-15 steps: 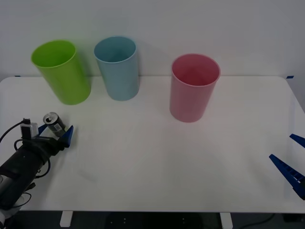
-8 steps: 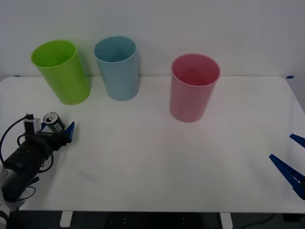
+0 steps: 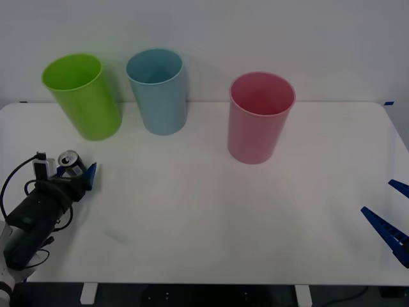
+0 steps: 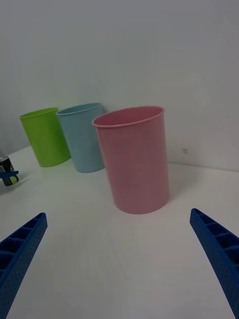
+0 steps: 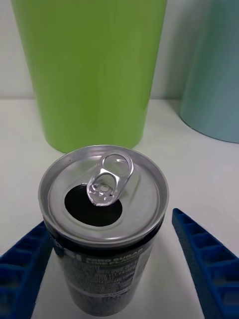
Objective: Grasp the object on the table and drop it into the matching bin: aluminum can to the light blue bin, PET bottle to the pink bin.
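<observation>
Black aluminum can (image 5: 103,224) stands upright, silver top opened, between open blue jaws.

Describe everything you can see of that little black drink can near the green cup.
The small black aluminum drink can stands upright on the wide white table, near its left edge, in front of the tall lime green plastic bin. Its silver top is opened: the pull tab is lifted above a dark mouth hole. White print runs around the black side. The left gripper straddles it, one blue ribbed finger on each side; one seems to touch it, and a gap shows beside the other.
</observation>
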Robot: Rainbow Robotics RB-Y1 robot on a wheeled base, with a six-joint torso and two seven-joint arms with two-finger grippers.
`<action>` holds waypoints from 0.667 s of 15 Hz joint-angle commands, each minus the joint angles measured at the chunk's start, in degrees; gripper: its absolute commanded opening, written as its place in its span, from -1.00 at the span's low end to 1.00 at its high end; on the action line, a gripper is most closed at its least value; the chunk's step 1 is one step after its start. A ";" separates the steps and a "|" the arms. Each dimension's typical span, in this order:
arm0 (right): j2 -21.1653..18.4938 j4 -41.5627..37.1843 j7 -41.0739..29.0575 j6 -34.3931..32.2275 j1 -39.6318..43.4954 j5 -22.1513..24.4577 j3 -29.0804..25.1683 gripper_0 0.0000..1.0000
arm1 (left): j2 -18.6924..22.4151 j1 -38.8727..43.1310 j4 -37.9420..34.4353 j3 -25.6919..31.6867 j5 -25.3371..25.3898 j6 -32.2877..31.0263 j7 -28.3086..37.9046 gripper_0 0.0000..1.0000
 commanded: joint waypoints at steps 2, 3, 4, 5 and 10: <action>0.00 0.00 0.00 0.00 0.00 0.00 0.00 1.00 | 0.00 0.01 0.05 -0.33 0.27 0.41 0.06 -1.00; 0.00 0.00 0.00 0.00 0.00 0.00 0.00 1.00 | 0.00 0.01 0.05 -0.41 0.27 0.32 0.06 -1.00; 0.00 0.00 0.00 0.00 0.00 0.00 0.00 1.00 | 0.00 0.01 -0.04 -0.41 0.44 0.32 -0.02 -1.00; 0.00 0.00 0.00 0.00 0.00 0.00 0.00 1.00 | 0.00 0.01 -0.04 -0.50 0.44 0.32 -0.02 -1.00; 0.00 0.00 0.00 0.00 0.00 0.00 0.00 1.00 | 0.00 0.19 -0.04 -0.50 1.15 0.32 -0.02 -1.00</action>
